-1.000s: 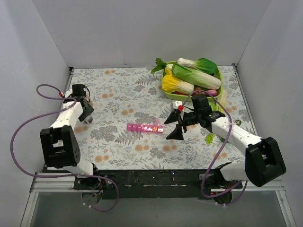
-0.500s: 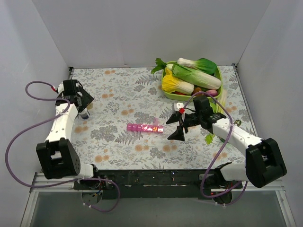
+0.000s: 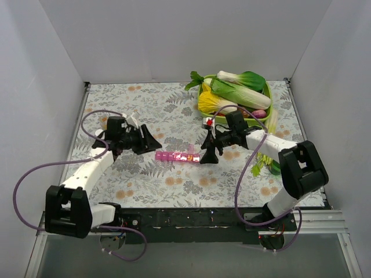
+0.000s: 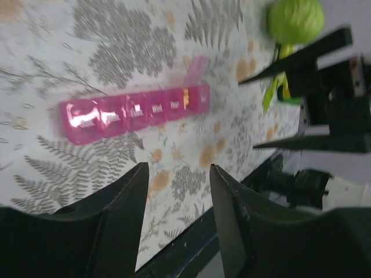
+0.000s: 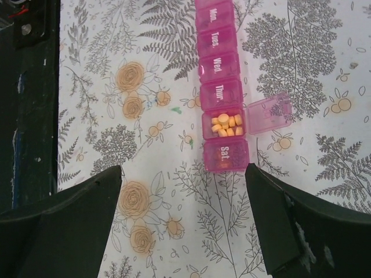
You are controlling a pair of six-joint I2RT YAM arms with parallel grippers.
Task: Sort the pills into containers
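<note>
The pink pill organizer [image 3: 177, 157] lies mid-table. In the right wrist view the organizer [image 5: 219, 63] has one compartment open with its lid [image 5: 269, 113] flipped aside and several orange pills [image 5: 226, 124] inside; the other lids are shut. My right gripper [image 5: 184, 169] is open and empty just off the "Sat." end, and it also shows in the top view [image 3: 207, 148]. My left gripper [image 3: 149, 143] is open and empty, off the organizer's left end. In the left wrist view the left gripper [image 4: 177, 174] is above and short of the organizer [image 4: 116, 113].
A green tray [image 3: 268, 92] of vegetables stands at the back right. A green vegetable [image 3: 258, 169] lies near the right arm and also shows in the left wrist view [image 4: 295, 18]. The walls close in the table on three sides.
My left arm swung from the far left edge in toward the organizer's left end. My right gripper lowered near the organizer's right end.
</note>
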